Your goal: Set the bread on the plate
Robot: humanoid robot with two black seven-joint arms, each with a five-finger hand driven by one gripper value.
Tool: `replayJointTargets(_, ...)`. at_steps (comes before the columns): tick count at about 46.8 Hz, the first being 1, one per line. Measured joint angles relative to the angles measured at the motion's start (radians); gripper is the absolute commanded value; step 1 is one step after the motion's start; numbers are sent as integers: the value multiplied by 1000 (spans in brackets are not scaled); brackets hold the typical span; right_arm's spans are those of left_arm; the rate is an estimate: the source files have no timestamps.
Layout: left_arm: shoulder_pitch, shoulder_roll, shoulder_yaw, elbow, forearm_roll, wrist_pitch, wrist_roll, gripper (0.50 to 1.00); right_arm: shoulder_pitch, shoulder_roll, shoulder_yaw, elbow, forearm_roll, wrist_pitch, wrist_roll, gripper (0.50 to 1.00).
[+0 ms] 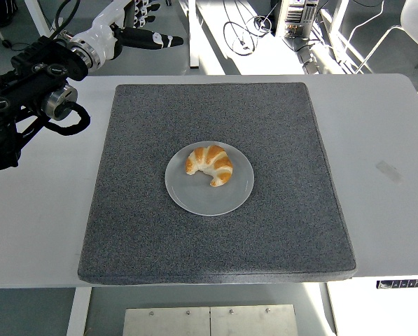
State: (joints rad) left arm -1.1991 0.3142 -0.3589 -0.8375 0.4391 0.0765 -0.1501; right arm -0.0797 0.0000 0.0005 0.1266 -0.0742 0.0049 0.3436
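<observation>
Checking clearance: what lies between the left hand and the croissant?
In the head view, only bare grey mat and plate rim lie between the left hand and croissant.

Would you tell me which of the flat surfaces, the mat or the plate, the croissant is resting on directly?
The plate: the croissant lies on it, and the plate sits on the grey mat.
</observation>
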Motion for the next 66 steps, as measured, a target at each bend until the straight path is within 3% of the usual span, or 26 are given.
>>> replayJointTargets(6,23,-18,-47,45,-135,-16,1,984,-1,0,0,-7,0,1,0,1000)
replayJointTargets(12,34,-72,-131,173,-345,-115,9,984,-1,0,-3,-10,0,0,0,1000)
replayJointTargets(19,27,-150,-200,372,-450,-217,29,984,-6,0,-5,-12,0,-1,0,1000)
replayJointTargets(25,36,-188,-266,407,-495,-277,43,984,-3,0,-5,-11,0,-1,0,1000)
replayJointTargets(33,50,-237,-326,432,-579,-286,114,984,9,0,-8,-12,0,-2,0,1000)
replayJointTargets(40,55,-257,-363,444,-635,-290,142,984,19,0,-6,-13,-1,-2,0,1000)
replayJointTargets(51,87,-257,-477,446,-693,-286,159,984,13,0,-2,-15,-1,-2,0,1000)
replayJointTargets(66,112,-251,-483,447,-689,-290,157,984,16,0,0,-21,-1,-3,0,1000)
